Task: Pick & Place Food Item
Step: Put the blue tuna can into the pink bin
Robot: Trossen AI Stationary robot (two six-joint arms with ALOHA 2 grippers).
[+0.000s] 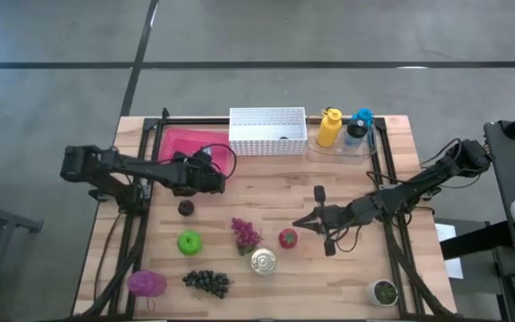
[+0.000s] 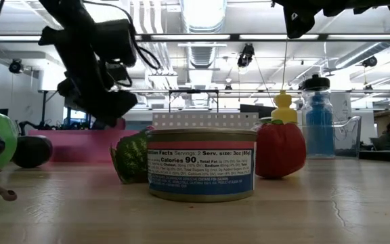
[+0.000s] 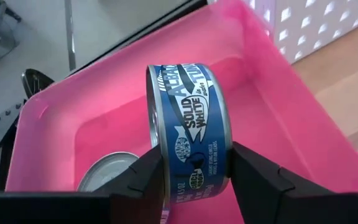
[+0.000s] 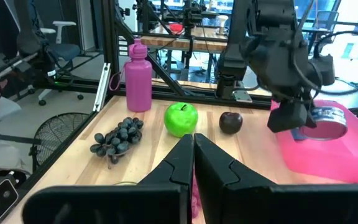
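L gripper (image 3: 191,168) is clamped on a blue tuna can (image 3: 188,124), held on edge w/ the fingers pinching its flat faces, hanging over the pink bin (image 1: 181,141). Judging by that, it's the drop-off step: can is above the bin, not yet let go. A second can (image 3: 107,174) already lies inside the bin, below the held one.

R gripper (image 1: 316,219) waits well to the right of the bin, fingers pressed together on nothing, beside a red strawberry-like item (image 1: 288,238).

Around the bin: white perforated basket (image 1: 267,131) just right of it; dark plum (image 1: 186,207) and green apple (image 1: 189,241) in front of it; farther off, another can (image 1: 263,260), dark grapes (image 1: 207,282), a purple bottle (image 1: 147,283).

Surface is a light wood tabletop (image 1: 266,192) w/ black frame rails. Room behind: open lab, ceiling strip lights, desks, an office chair.
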